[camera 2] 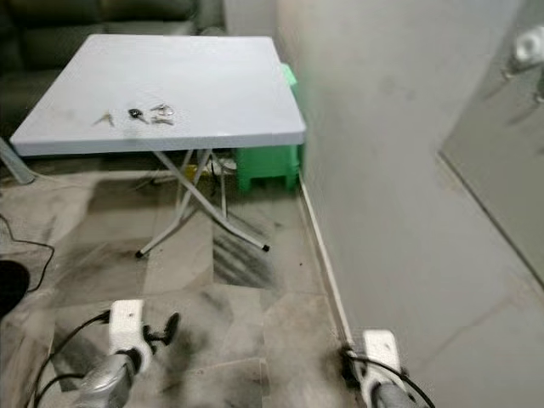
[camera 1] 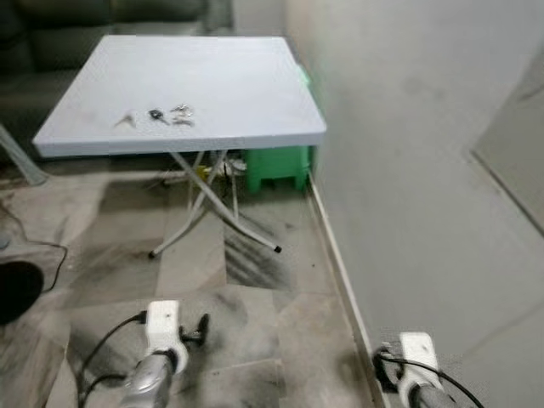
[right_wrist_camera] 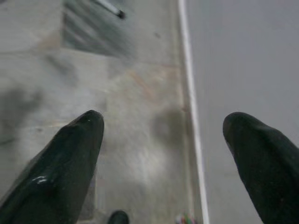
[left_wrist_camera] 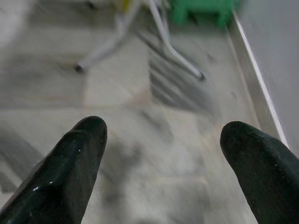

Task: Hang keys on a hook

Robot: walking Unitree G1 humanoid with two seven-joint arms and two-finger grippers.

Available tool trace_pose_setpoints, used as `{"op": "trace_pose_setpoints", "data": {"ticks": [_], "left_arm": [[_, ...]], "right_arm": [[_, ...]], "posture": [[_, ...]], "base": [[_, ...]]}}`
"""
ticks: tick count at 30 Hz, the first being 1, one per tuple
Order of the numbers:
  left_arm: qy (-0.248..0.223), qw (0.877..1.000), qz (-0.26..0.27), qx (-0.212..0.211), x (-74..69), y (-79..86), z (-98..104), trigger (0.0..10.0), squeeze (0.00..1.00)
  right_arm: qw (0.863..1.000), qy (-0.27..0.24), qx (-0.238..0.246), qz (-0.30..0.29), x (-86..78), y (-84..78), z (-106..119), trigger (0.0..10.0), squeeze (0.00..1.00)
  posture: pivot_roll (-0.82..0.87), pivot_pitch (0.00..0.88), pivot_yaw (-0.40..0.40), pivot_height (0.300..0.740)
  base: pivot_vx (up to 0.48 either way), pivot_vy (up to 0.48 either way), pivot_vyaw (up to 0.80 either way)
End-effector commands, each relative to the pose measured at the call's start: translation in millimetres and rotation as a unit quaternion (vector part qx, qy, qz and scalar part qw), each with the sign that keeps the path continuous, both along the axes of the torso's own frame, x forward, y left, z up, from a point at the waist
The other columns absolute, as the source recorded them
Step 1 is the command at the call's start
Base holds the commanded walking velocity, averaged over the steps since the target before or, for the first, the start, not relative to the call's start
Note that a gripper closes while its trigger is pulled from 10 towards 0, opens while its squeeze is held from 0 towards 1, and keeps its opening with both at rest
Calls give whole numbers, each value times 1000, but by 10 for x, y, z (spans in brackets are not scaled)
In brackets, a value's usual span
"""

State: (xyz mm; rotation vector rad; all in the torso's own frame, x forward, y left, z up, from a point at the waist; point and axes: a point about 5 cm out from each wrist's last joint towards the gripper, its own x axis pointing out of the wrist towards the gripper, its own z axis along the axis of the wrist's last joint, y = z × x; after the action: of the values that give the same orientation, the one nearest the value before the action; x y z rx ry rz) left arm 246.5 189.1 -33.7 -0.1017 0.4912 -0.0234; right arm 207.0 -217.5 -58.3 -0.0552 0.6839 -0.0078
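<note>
I have both arms low in front of me, over the tiled floor (camera 1: 255, 340). My left hand (left_wrist_camera: 161, 154) points down at the marble tiles with its two black fingers (left_wrist_camera: 70, 163) spread wide apart and nothing between them. Ahead of that hand, along the line of its fingers, I see the crossed white legs (camera 1: 208, 208) of the folding desk (camera 1: 238, 85) and a green plastic stool (camera 1: 276, 166) tucked under the desk against the wall.

The keys (camera 1: 160, 116) lie well ahead of both hands, up on the grey desk top near its front edge: a small loose key to the left, a dark-headed one in the middle, and a shiny bunch with rings to the right, all close together. They sit far beyond my left hand and further to the left of my right hand, with the whole stretch of floor in between.

My right hand (right_wrist_camera: 163, 154) hangs just beside the white wall (camera 1: 425, 170), over the skirting strip (right_wrist_camera: 189, 93) where floor meets wall. Its fingers (right_wrist_camera: 65, 163) are likewise spread wide and hold nothing. A black cable (camera 1: 34, 255) trails on the floor off to the far left of my left hand.
</note>
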Motion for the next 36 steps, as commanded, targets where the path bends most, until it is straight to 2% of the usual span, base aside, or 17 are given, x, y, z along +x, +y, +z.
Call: {"op": "trace_pose_setpoints", "data": {"ticks": [1,6,36], "left_arm": [[14,1000,1,-14,-54,-66,-56,10000,0],[14,1000,7,-20,-46,-61,-52,10000,0],[6,999,14,-32,-25,-47,-31,10000,0]], "right_arm": [[1000,8,0,-18,-63,-86,-19,10000,0],[1000,3,4,-26,-51,-99,-8,10000,0],[1000,-4,17,-19,-48,-77,-3,10000,0]], "posture": [[16,40,-27,740],[14,40,-26,740],[14,23,-28,740]], "base": [[0,0,0],[0,118,0],[0,441,0]]}}
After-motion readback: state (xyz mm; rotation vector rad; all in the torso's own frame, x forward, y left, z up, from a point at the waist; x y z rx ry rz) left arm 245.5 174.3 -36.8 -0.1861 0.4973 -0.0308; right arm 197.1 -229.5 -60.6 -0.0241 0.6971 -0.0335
